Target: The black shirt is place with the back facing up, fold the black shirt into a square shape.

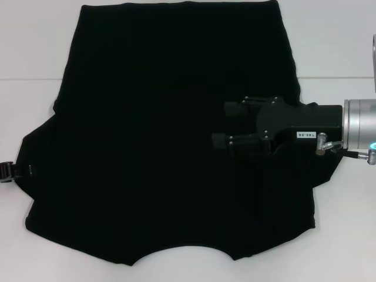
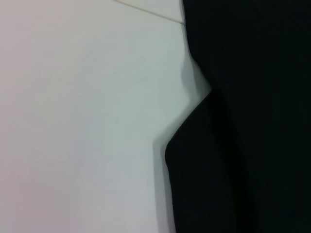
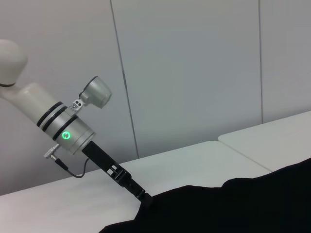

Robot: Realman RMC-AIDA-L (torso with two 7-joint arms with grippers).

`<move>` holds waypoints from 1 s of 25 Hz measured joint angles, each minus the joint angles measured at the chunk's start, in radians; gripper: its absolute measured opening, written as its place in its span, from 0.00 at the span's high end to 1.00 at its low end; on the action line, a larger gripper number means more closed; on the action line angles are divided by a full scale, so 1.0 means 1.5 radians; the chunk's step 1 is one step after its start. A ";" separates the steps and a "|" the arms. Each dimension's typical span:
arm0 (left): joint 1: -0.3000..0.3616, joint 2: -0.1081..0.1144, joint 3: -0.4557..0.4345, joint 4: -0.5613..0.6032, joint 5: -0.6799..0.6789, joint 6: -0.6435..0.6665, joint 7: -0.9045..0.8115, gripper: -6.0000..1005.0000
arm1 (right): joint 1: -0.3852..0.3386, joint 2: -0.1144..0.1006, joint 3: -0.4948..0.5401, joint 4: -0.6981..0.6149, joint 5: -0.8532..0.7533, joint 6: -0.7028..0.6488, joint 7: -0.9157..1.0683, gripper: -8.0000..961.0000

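One black shirt (image 1: 164, 135) spread flat on white table (image 1: 35, 53), plain side up, no lettering visible, covering most of head view. Hem edge at far side, curved neck cutout at near edge, sleeves sticking out to both sides.

Right gripper (image 1: 220, 124) hovering over right half of shirt, reaching in from right, fingers (image 1: 235, 109) spread apart with clear gap, nothing between them. Silver wrist section behind it with lit blue ring, small cable loop under it.

Left gripper (image 1: 7, 171) barely visible at left edge of head view, right at tip of left sleeve, touching or pinching fabric edge; jaw state impossible to tell from there. Seen from right wrist view, left gripper (image 3: 138, 191) angled down with tip at shirt (image 3: 233, 204) edge, fabric slightly bunched there, green light on arm (image 3: 58, 124).

Left wrist view: only shirt (image 2: 243, 121) edge with sleeve notch against bare table (image 2: 73, 121); own fingers not shown.
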 joint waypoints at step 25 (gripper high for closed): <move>-0.004 0.001 0.024 -0.016 0.004 -0.024 0.000 0.88 | 0.000 -0.003 0.000 0.000 0.008 -0.002 -0.002 0.07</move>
